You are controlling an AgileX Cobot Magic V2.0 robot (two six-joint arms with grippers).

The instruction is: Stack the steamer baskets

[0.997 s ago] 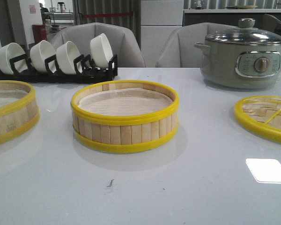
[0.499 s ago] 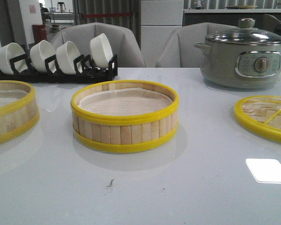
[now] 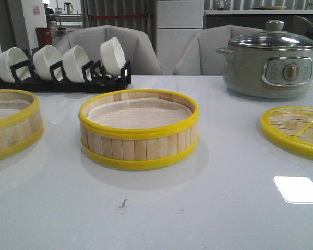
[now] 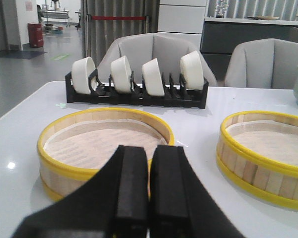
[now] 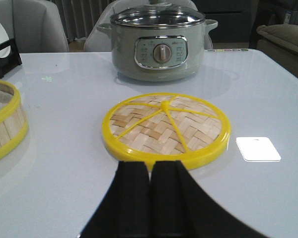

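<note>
Two steamer baskets with pale slat walls, yellow rims and white liners stand apart on the white table. One is at the middle (image 3: 139,130) and the other is at the left edge (image 3: 10,122), partly cut off. In the left wrist view my left gripper (image 4: 149,148) is shut with nothing in it, just short of the near rim of the left basket (image 4: 89,144). The middle basket (image 4: 265,153) lies off to its side. My right gripper (image 5: 149,166) is shut and empty, close to the rim of the woven lid (image 5: 166,126). Neither gripper shows in the front view.
The flat woven lid (image 3: 295,130) lies at the table's right. A grey-green electric pot (image 3: 274,65) with a glass lid stands at the back right. A black rack with several white bowls (image 3: 62,65) stands at the back left. Grey chairs stand behind the table.
</note>
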